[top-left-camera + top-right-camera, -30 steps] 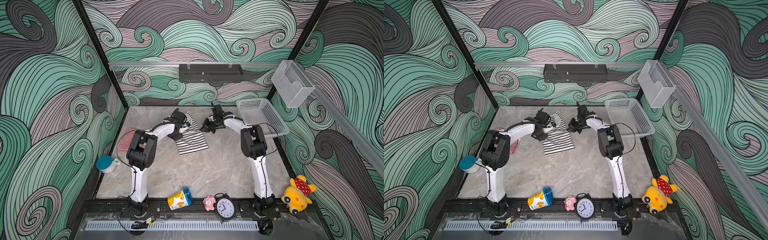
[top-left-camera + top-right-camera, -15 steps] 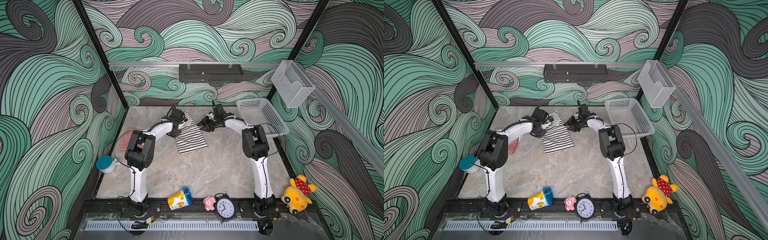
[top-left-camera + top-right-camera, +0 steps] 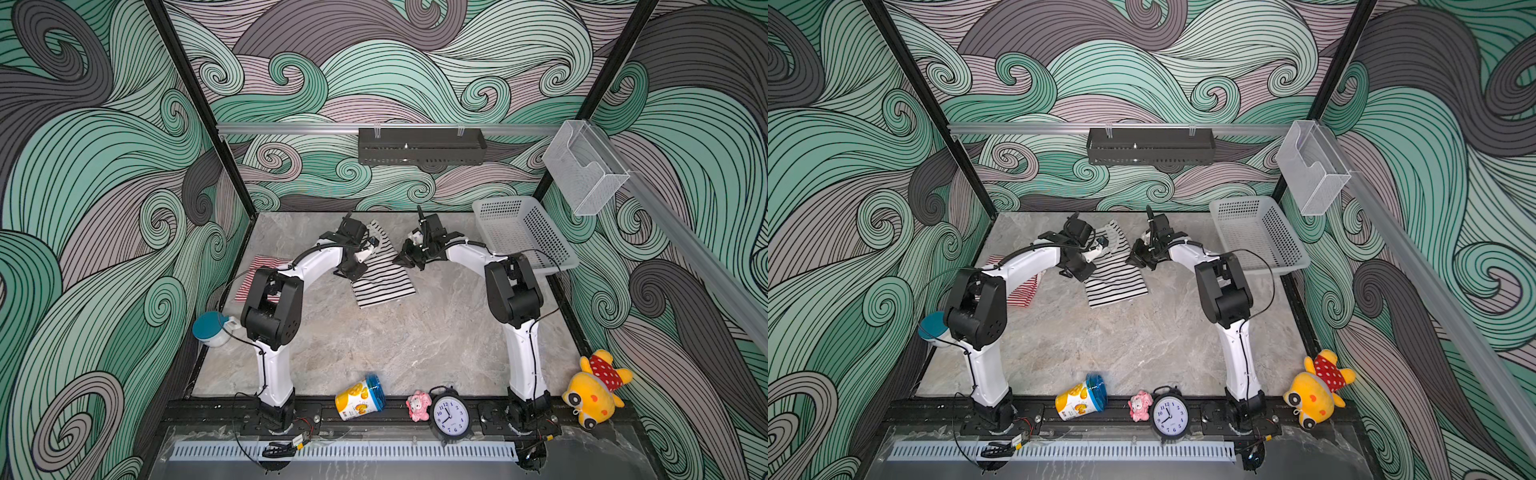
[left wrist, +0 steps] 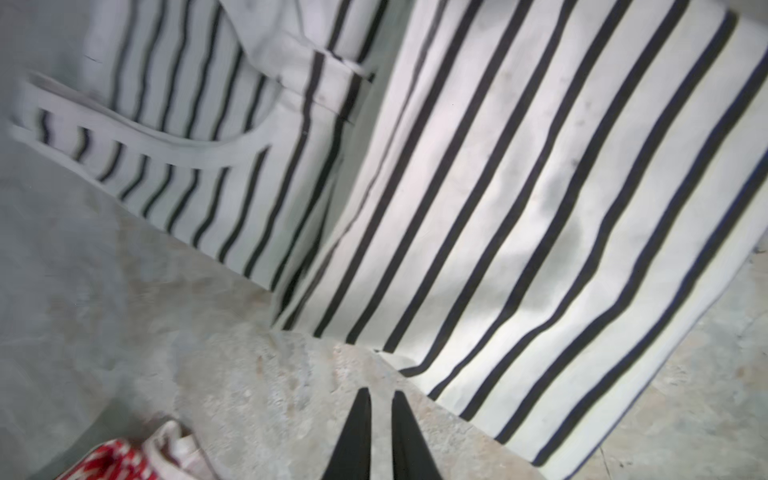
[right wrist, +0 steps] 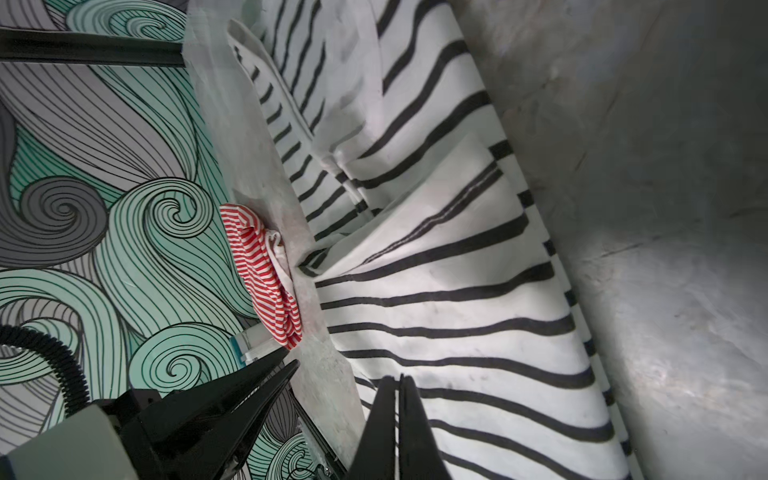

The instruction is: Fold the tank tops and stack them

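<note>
The black-and-white tank top (image 3: 382, 282) lay partly folded at the far centre of the table (image 3: 374, 340), with the red-and-white tank top (image 3: 266, 264) to its left, the left gripper (image 4: 380, 392) nearly closed and empty at its left edge, and the right gripper (image 5: 401, 380) fully closed above its right edge, holding nothing visible.

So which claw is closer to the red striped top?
Left. The left gripper sits between the red-and-white top and the black-and-white top; the right gripper is above the black-and-white top's right edge.
</note>
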